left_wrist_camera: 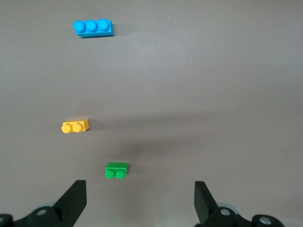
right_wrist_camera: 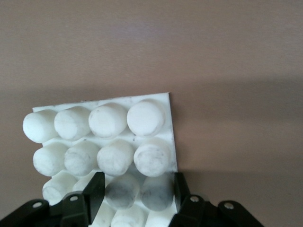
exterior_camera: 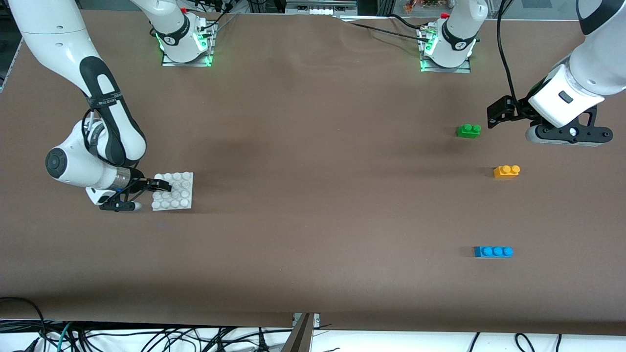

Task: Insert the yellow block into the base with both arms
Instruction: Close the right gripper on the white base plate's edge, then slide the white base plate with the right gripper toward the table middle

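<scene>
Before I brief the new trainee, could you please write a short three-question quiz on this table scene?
1. True or false: the right gripper is shut on the base.
2. Which brick lies nearest the front camera: A green brick, B yellow block, C blue brick?
3. Fill in: the left gripper hangs open over the ____ brick.

Key: 1 true; 2 C; 3 green.
</scene>
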`<state>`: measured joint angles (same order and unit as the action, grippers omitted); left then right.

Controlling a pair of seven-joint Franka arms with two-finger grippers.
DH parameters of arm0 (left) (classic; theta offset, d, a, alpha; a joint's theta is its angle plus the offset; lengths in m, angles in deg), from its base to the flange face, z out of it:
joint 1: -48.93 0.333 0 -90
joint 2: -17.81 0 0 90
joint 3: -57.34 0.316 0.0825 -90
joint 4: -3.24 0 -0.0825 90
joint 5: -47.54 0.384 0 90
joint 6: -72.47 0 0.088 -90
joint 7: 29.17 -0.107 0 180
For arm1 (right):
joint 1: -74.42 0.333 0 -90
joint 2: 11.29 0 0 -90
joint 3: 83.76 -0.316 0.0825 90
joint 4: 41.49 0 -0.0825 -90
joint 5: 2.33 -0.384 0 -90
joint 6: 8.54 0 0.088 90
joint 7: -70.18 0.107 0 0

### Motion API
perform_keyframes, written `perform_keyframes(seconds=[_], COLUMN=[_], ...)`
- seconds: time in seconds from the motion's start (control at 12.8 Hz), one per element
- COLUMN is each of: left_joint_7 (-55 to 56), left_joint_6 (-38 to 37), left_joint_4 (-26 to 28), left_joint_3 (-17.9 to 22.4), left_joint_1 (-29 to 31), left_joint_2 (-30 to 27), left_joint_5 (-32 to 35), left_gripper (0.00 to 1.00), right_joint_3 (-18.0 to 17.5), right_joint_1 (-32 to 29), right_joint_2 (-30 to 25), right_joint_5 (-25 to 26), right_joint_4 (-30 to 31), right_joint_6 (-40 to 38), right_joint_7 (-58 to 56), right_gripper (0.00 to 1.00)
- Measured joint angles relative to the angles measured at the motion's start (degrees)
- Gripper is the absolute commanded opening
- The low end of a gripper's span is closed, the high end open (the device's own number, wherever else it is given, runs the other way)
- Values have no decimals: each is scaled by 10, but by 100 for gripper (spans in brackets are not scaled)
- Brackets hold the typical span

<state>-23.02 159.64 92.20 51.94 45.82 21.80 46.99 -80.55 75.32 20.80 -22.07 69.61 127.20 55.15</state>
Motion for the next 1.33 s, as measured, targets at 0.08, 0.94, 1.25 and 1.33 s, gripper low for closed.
perform_keyframes(seconds=[0.08, 0.94, 1.25, 1.33], left_joint_7=[0, 0, 0, 0], left_joint_6=[0, 0, 0, 0], left_joint_4=[0, 0, 0, 0], left_joint_3=[0, 1, 1, 1], left_joint_1=[0, 1, 1, 1], left_joint_2=[0, 0, 0, 0], left_joint_5=[0, 0, 0, 0], left_gripper=[100, 100, 100, 100], right_joint_3=[-3, -35, -35, -35], right_joint_1=[0, 36, 51, 54], right_joint_2=[1, 10, 13, 13], right_joint_5=[0, -3, -3, -3], right_joint_4=[-1, -15, -21, -22], right_joint_6=[0, 3, 3, 3], right_joint_7=[0, 73, 77, 81], right_gripper=[64, 64, 64, 64])
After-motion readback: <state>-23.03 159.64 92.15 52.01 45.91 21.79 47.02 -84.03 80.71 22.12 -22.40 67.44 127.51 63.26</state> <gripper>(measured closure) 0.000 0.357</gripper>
